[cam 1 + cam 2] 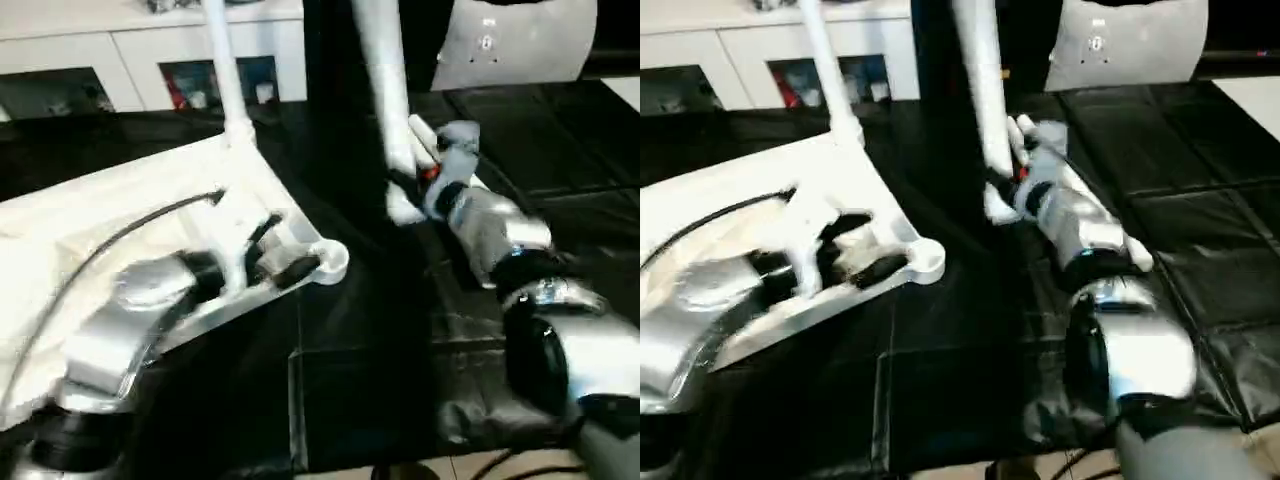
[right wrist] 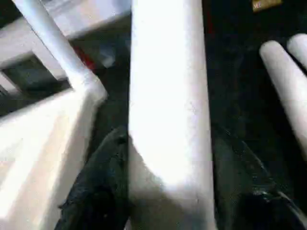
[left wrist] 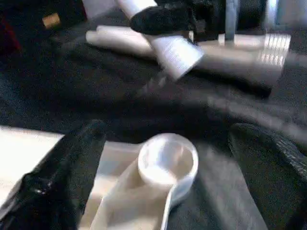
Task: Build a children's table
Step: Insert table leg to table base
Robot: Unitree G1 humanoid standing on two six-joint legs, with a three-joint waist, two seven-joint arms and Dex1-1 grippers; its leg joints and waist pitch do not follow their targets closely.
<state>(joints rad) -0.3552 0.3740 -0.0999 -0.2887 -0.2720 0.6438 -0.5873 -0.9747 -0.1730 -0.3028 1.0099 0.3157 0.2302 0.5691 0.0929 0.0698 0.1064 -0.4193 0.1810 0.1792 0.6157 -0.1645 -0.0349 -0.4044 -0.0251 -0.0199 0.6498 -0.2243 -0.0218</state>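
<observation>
The white table top (image 1: 120, 210) lies upside down on the black-covered work table, at the left. One white tube leg (image 1: 228, 70) stands upright in its far corner socket. My left gripper (image 1: 275, 252) is open at the near right corner, its black fingers (image 3: 72, 172) standing either side of the empty round socket (image 3: 168, 160). To the right of the top, a second leg (image 1: 385, 90) is held upright with its lower end just above the cloth. My right gripper (image 1: 408, 185) is shut on it, with black fingers (image 2: 103, 187) pressed to both sides of the tube (image 2: 165, 110).
Two more white legs (image 2: 288, 81) lie on the black cloth beyond the held one. A flat white rounded panel (image 1: 520, 45) stands at the back right, with white cabinets (image 1: 150, 45) at the back left. A black cable (image 1: 130, 235) runs over the table top. The work table's front edge (image 1: 400, 468) is close.
</observation>
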